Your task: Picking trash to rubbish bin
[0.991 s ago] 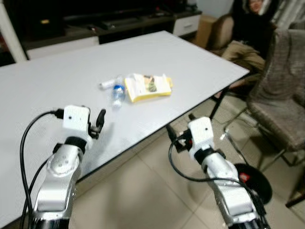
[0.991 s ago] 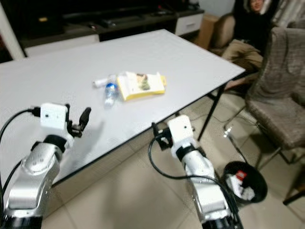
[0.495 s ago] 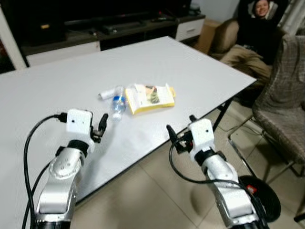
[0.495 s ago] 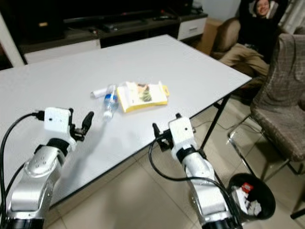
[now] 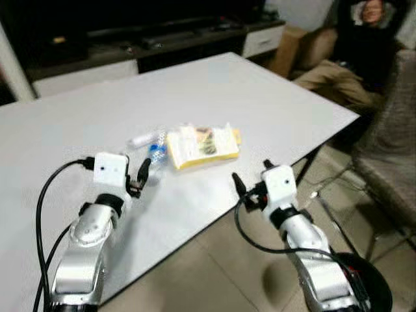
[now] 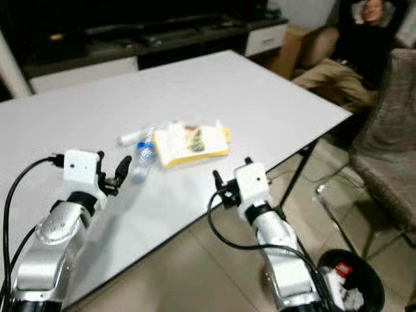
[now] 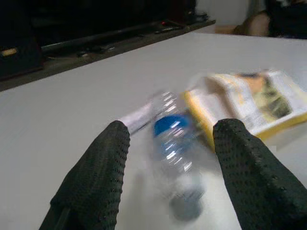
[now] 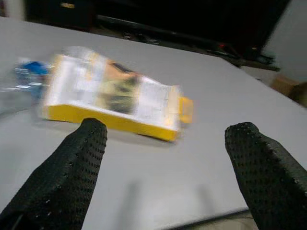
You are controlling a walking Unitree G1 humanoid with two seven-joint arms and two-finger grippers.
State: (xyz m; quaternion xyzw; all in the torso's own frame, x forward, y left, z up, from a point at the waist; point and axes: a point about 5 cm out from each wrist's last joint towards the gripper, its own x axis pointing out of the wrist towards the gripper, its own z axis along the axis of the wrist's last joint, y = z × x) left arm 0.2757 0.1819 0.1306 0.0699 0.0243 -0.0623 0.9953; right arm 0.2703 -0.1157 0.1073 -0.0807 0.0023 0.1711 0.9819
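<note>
My left pincer (image 7: pixel 170 177) wide | bottle (image 7: pixel 173 148) at 12 o'clock, long axis toward me | right pincer (image 8: pixel 168 167) wide, farther, faces yellow box (image 8: pixel 115 100)

Dim room, bright glare off the white table (image 5: pixel 273 97); both wrist views motion-blurred, backgrounds dark

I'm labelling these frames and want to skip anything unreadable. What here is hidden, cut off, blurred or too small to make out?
- Print on the yellow packet: motion-blurred in both eye views and the right wrist view.
- Water bottle label: smeared by blur in the left wrist view.
- White item behind the bottle: too small and blurred to identify.
- Rubbish bin: cut off by the bottom edge of the right eye view.
- Person: cut off by the top edge of the left eye view.
</note>
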